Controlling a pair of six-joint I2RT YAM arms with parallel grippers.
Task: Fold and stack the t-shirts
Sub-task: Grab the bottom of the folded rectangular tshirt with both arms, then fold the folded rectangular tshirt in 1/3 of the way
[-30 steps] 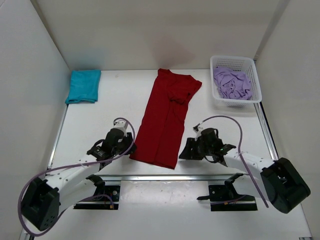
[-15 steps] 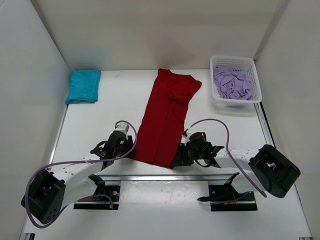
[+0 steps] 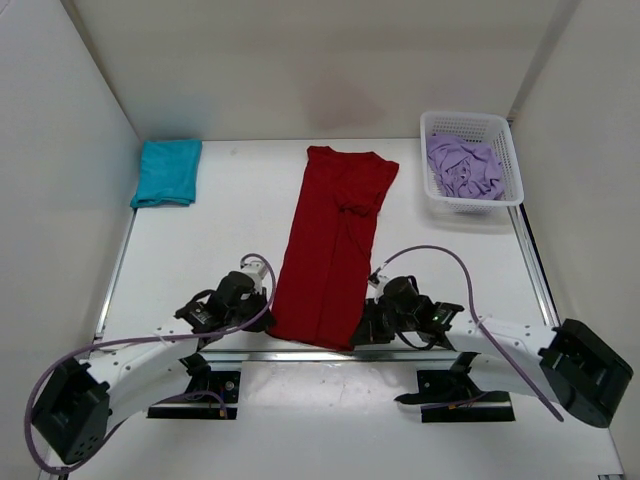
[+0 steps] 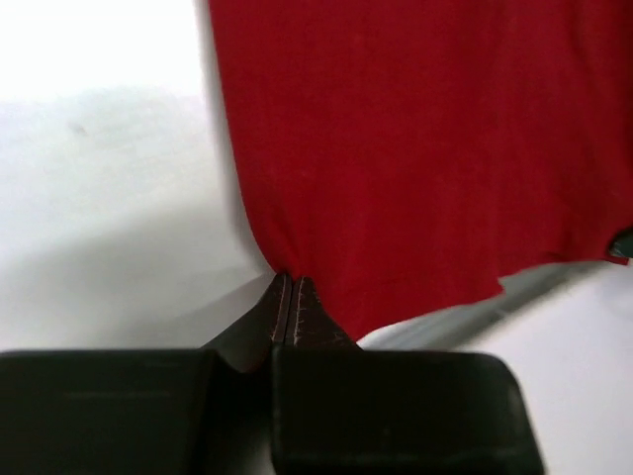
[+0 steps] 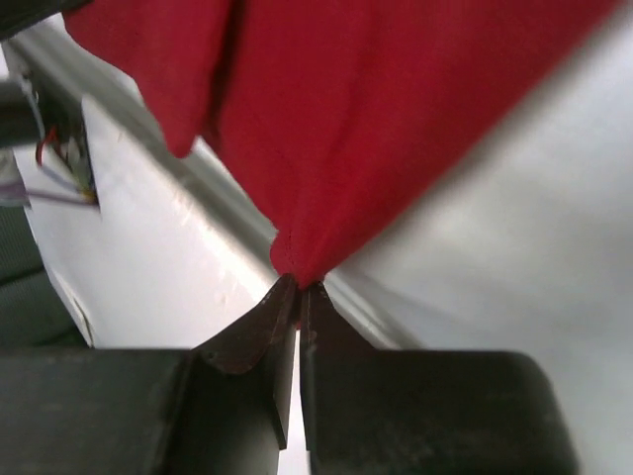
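Observation:
A dark red t-shirt (image 3: 332, 242) lies folded lengthwise down the middle of the table, its hem at the near edge. My left gripper (image 3: 266, 312) is shut on the hem's left corner (image 4: 287, 272). On the right corner of that hem (image 5: 300, 272) my right gripper (image 3: 362, 330) is shut as well. A folded teal t-shirt (image 3: 167, 172) rests at the far left. The pale lilac t-shirt (image 3: 464, 166) is crumpled in the white mesh basket (image 3: 512, 158) at the far right.
White walls close in the table at the back and both sides. A metal rail (image 3: 300, 354) runs along the near edge, just under the red shirt's hem. Purple cables (image 3: 440, 252) loop off both arms.
Both grippers have closed on the red shirt's near corners and drawn it toward the near edge. The shirt now lies straighter and its top has slid nearer.

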